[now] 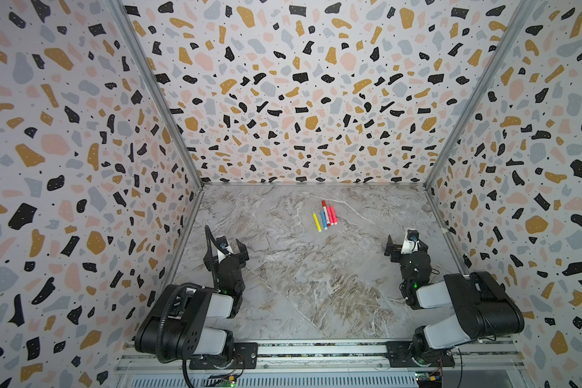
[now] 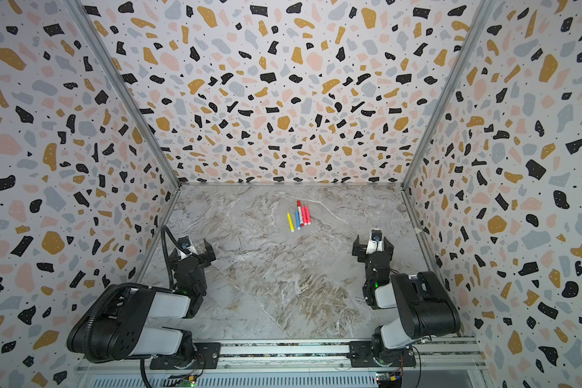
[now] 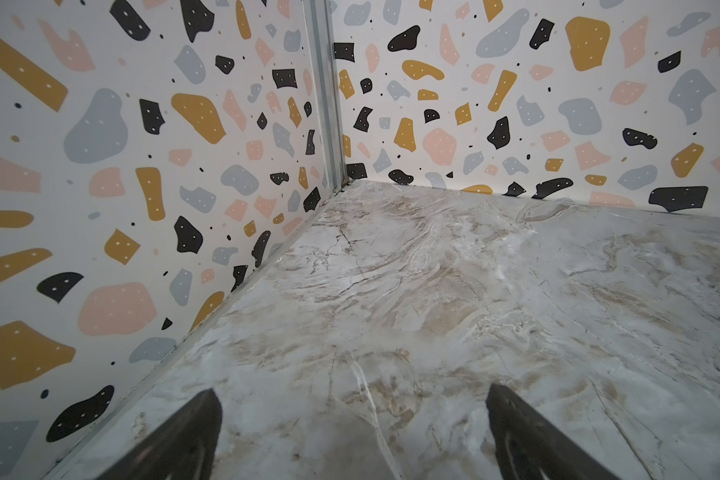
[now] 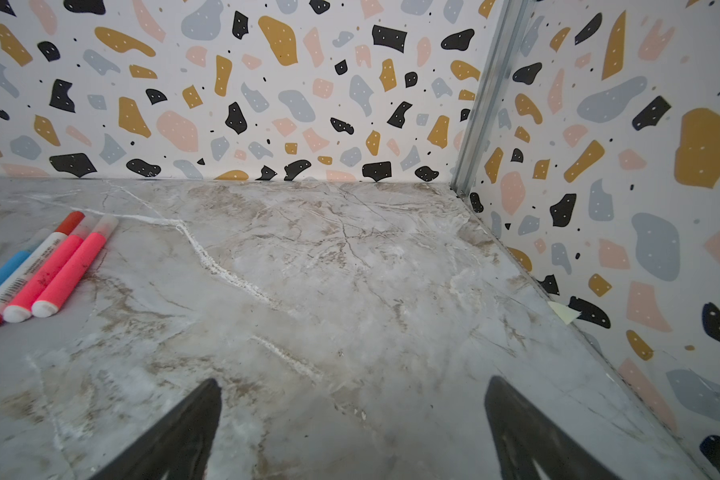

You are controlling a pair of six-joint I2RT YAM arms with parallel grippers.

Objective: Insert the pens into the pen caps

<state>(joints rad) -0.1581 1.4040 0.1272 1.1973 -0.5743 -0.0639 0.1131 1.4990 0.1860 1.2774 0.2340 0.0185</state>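
- Five pens (image 1: 325, 216) in a tight row on the tabletop (image 1: 299, 285), lying flat toward the back wall (image 1: 316, 100), a little right of the middle in both top views.
- Across the row: yellow pen (image 1: 317, 221), blue pen (image 1: 323, 220), longer white-bodied pen (image 1: 325, 214), two pinkish-red pens (image 1: 330, 216), touching or nearly so.
- Long axes roughly parallel, running from the near edge toward the back wall with a slight lean.
- A red cap (image 4: 72, 219) at the far end of the white-bodied pen, seemingly already seated; no loose cap to be made out anywhere.
- On the left end effector (image 3: 352, 390): jaws spread wide, nothing between them, pointed at a back corner; no pen in its wrist view.
- On the right end effector (image 4: 353, 381): jaws equally wide and empty; pens just at the edge of its wrist view.
- Both well apart from the row; pens ahead of each and inboard, to the right of the left end effector, to the left of the right one.
- Nearer by a little, judging from both top views: the right.
- Likely call of the next move: swing inward and forward, then close across a barrel, jaws crosswise to the long axis; outermost pinkish-red pen the readiest pick, with free tabletop on its open side.
- Risk in the tight packing: scant room for a finger between neighbours.
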